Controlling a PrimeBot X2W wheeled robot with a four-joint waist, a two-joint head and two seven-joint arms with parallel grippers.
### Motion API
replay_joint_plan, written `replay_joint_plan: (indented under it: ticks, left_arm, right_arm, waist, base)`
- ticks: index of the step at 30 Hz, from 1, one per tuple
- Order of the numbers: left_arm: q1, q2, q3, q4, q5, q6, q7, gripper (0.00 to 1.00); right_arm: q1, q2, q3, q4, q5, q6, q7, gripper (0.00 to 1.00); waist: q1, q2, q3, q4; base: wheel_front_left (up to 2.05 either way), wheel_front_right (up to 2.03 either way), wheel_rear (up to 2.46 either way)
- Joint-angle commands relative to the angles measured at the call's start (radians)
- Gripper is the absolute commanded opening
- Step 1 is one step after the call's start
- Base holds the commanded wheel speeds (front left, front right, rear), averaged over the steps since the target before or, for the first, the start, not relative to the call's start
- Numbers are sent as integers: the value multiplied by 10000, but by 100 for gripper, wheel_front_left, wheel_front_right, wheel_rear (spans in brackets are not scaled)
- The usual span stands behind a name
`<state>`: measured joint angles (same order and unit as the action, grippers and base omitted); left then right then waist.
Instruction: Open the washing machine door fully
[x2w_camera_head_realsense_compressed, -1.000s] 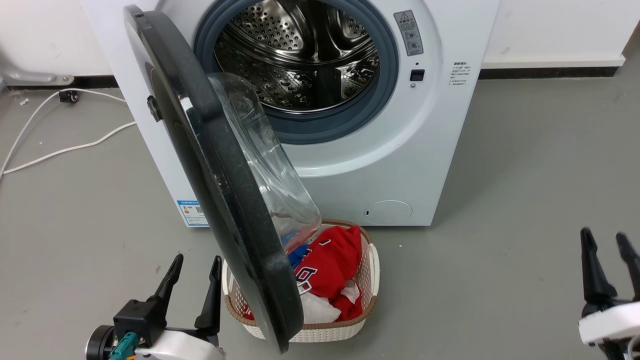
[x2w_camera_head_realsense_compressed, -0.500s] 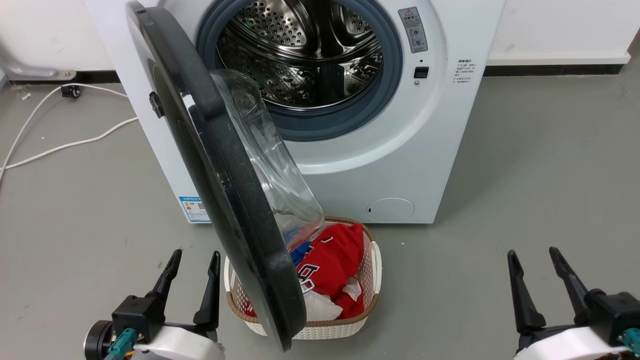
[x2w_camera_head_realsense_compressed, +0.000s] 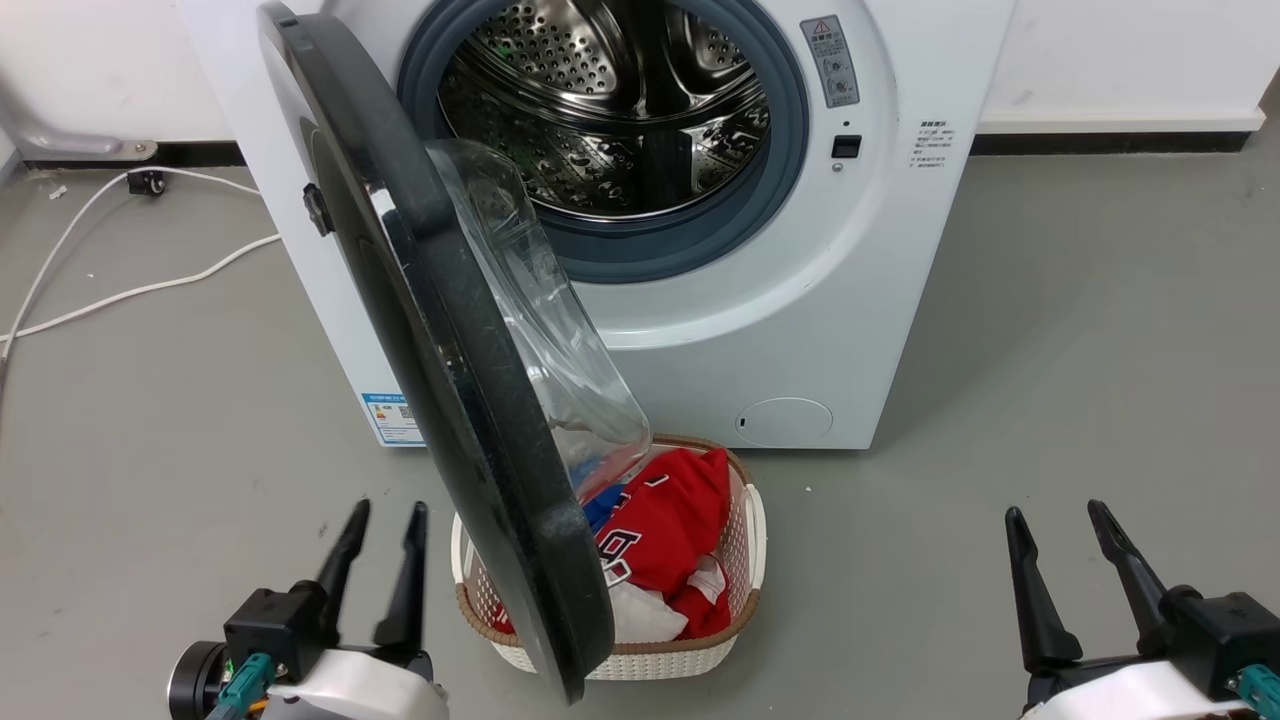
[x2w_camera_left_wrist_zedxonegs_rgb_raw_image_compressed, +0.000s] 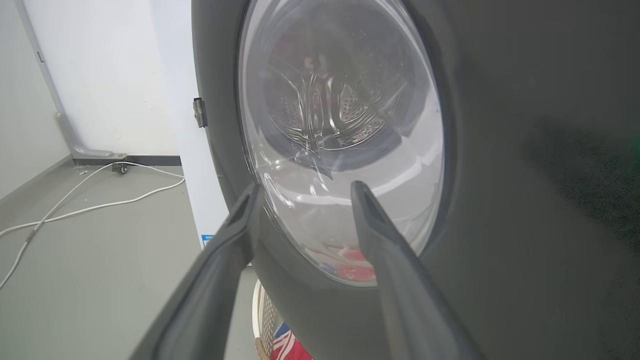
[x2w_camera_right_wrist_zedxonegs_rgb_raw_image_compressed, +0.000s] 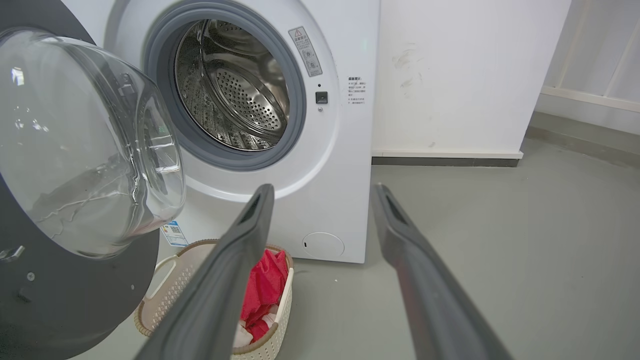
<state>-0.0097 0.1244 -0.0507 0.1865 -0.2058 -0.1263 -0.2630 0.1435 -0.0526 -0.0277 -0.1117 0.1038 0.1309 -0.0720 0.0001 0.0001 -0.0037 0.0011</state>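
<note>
The washing machine (x2w_camera_head_realsense_compressed: 800, 330) is a white front-loader whose steel drum (x2w_camera_head_realsense_compressed: 610, 100) is exposed. Its door (x2w_camera_head_realsense_compressed: 450, 350), a black disc with a clear glass bowl (x2w_camera_head_realsense_compressed: 540, 330), stands swung out on its left hinge, nearly edge-on to the head view. My left gripper (x2w_camera_head_realsense_compressed: 388, 508) is open at the lower left, just left of the door's lower edge and apart from it. In the left wrist view the left gripper (x2w_camera_left_wrist_zedxonegs_rgb_raw_image_compressed: 306, 186) points at the door's (x2w_camera_left_wrist_zedxonegs_rgb_raw_image_compressed: 500, 150) outer face. My right gripper (x2w_camera_head_realsense_compressed: 1055, 510) is open and empty at the lower right; the right wrist view shows the right gripper (x2w_camera_right_wrist_zedxonegs_rgb_raw_image_compressed: 324, 187) facing the machine (x2w_camera_right_wrist_zedxonegs_rgb_raw_image_compressed: 345, 175).
A white woven basket (x2w_camera_head_realsense_compressed: 757, 540) holding red clothes (x2w_camera_head_realsense_compressed: 670, 520) sits on the floor under the door's free edge. White cables (x2w_camera_head_realsense_compressed: 120, 290) trail over the grey floor at the left. A white wall runs behind the machine.
My right gripper has come in from the right edge, leftward and lower in the head view. The left gripper's fingers have drawn slightly closer together. The door has not swung.
</note>
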Motion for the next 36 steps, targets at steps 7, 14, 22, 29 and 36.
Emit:
replay_joint_plan:
  ticks: [7, 14, 22, 29, 36]
  left_arm:
    - [-190, 117, 102, 0, -87, 44, -25, 0]
    - [-675, 133, 358, -1175, -213, 307, 75, 0]
    - [-1680, 161, 444, -3717, -351, 601, 741, 0]
    - [-1911, -86, -357, -5850, -597, 576, 1883, 0]
    - [-1198, -188, -1837, -7073, -1354, 319, 3478, 0]
  right_arm:
    - [-93, 36, -31, 163, 176, -2, -141, 100]
    - [-85, 36, -123, 277, 256, -2, -183, 100]
    - [-221, 35, -122, 336, 231, -2, -232, 100]
    - [-296, 35, 24, 473, 181, -2, -278, 100]
    - [-257, 36, 123, 594, 153, -2, -305, 100]
  waist:
    - [-1, -1, -21, 45]
    - [-1, -1, -40, 186]
    - [-1, -1, 1, 359]
    - [-1, -1, -37, 240]
    - [-1, -1, -73, 94]
  base:
    - [0, 0, 0]
    - [0, 0, 0]
    - [0, 0, 0]
    - [0, 0, 0]
    - [0, 0, 0]
